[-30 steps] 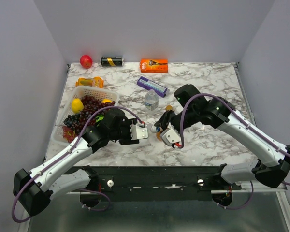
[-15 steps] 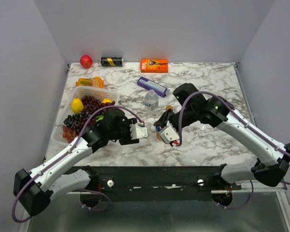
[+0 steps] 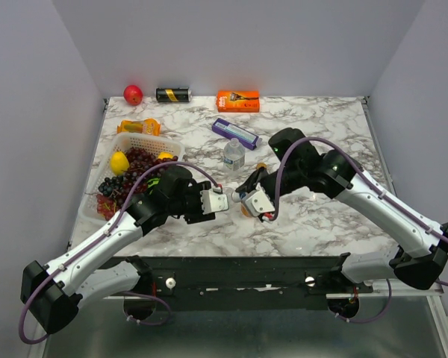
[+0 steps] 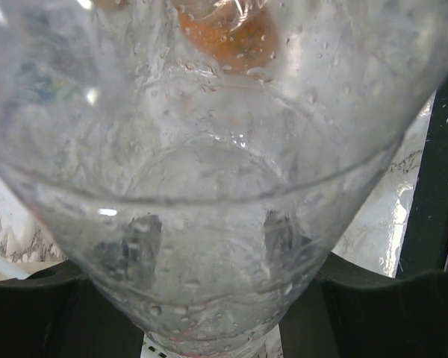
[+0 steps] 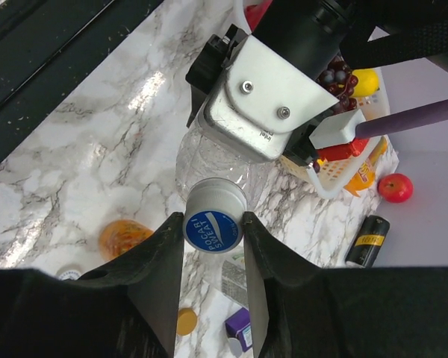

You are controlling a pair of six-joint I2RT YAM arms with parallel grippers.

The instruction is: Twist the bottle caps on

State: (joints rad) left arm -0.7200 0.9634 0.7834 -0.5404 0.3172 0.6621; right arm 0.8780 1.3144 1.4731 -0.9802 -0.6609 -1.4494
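My left gripper (image 3: pixel 221 200) is shut on a clear bottle (image 4: pixel 209 149) and holds it on its side above the table. The bottle fills the left wrist view. My right gripper (image 5: pixel 213 221) is shut on the blue-topped cap (image 5: pixel 214 230), which sits on that bottle's mouth (image 5: pixel 209 160). In the top view my right gripper (image 3: pixel 244 200) faces the left one across the bottle. A short orange bottle (image 5: pixel 123 237) stands on the marble just below them. An orange cap (image 5: pixel 183 321) lies loose. A second clear bottle (image 3: pixel 234 154) with a label stands behind.
A white basket (image 3: pixel 151 141) of grapes and a lemon is at the left, with an orange packet (image 3: pixel 140 127) behind it. A purple box (image 3: pixel 235 133), an orange box (image 3: pixel 237 100), a black can (image 3: pixel 173 95) and a red apple (image 3: pixel 133 94) lie farther back.
My right gripper has barely moved, and its jaws have narrowed onto the blue cap. The left arm holds still.
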